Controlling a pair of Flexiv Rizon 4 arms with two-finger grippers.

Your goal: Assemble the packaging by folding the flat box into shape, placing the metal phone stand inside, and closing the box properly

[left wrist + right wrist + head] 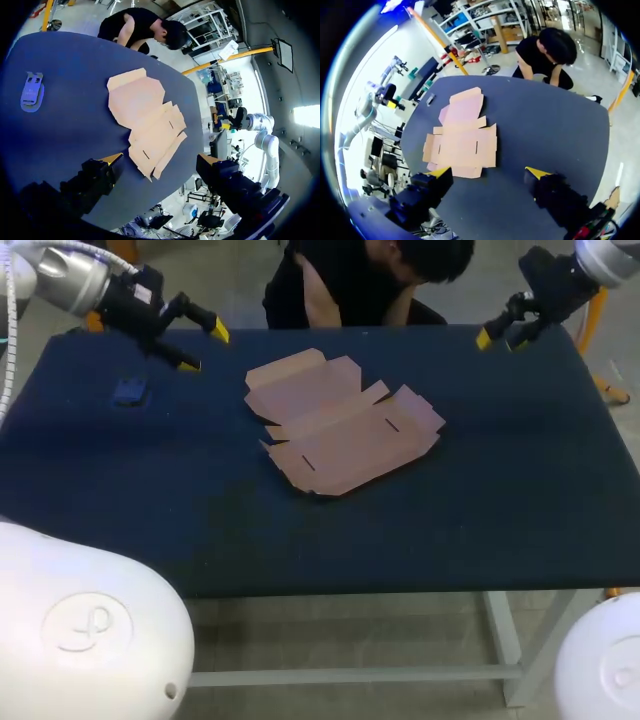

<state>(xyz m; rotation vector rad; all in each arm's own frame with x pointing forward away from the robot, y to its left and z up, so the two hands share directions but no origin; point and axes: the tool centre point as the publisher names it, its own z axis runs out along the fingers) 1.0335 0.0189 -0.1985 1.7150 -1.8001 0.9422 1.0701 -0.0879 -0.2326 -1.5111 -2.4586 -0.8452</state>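
Note:
The flat, unfolded brown cardboard box (340, 425) lies in the middle of the table, slots facing up. It also shows ahead of the fingers in both wrist views, as the box (147, 120) and the box (462, 137). The metal phone stand (128, 392) lies flat near the far left of the table, seen again as the stand (32, 91) off to one side of my left gripper. My left gripper (200, 347) hangs open above the far left, between stand and box. My right gripper (498, 338) hangs open over the far right edge. Both hold nothing.
The table (500, 490) is covered in a dark blue cloth. Nothing else lies on it besides the box and the stand. Its front edge runs across the lower part of the head view.

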